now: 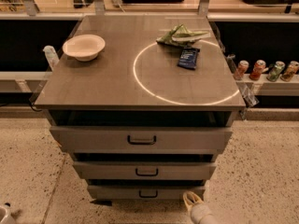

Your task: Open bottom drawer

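Note:
The grey cabinet has three stacked drawers. The bottom drawer [117, 192] is the lowest and narrowest-looking, with a small dark pull handle [148, 193]. Its front sits set back beneath the middle drawer [107, 171] and the top drawer [93, 140]. My gripper [194, 204], pale and whitish, comes in at the bottom edge of the camera view. It is just right of and slightly below the bottom drawer's handle, in front of the drawer's right end. It holds nothing that I can see.
On the cabinet top [103, 78] are a white bowl [84, 46], a green bag [182, 34], a dark blue packet [188, 58] and a bright ring of light. Several cans [266, 70] stand on a shelf at the right. A white bottle [50, 56] stands at the left. The floor is speckled.

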You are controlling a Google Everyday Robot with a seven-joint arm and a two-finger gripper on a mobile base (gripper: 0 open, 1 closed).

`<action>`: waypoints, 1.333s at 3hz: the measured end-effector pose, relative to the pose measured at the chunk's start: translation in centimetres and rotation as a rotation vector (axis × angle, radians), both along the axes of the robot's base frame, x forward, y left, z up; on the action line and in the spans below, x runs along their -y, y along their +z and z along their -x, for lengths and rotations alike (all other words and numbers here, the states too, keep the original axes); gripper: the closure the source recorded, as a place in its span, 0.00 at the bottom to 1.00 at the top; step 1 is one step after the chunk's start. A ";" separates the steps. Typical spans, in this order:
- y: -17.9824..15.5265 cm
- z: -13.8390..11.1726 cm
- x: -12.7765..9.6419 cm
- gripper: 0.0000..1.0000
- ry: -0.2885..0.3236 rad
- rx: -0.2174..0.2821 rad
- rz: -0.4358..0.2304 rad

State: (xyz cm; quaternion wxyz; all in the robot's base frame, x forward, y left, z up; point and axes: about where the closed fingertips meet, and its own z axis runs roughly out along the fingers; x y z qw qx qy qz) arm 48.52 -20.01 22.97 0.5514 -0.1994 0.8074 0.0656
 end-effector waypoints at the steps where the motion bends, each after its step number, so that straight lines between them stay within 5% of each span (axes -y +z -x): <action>1: 1.5 -1.0 0.6 1.00 0.060 0.044 0.054; 3: 1.1 -1.7 -0.1 1.00 0.120 0.061 0.058; 4: -0.5 -6.9 -0.2 1.00 0.229 0.139 0.095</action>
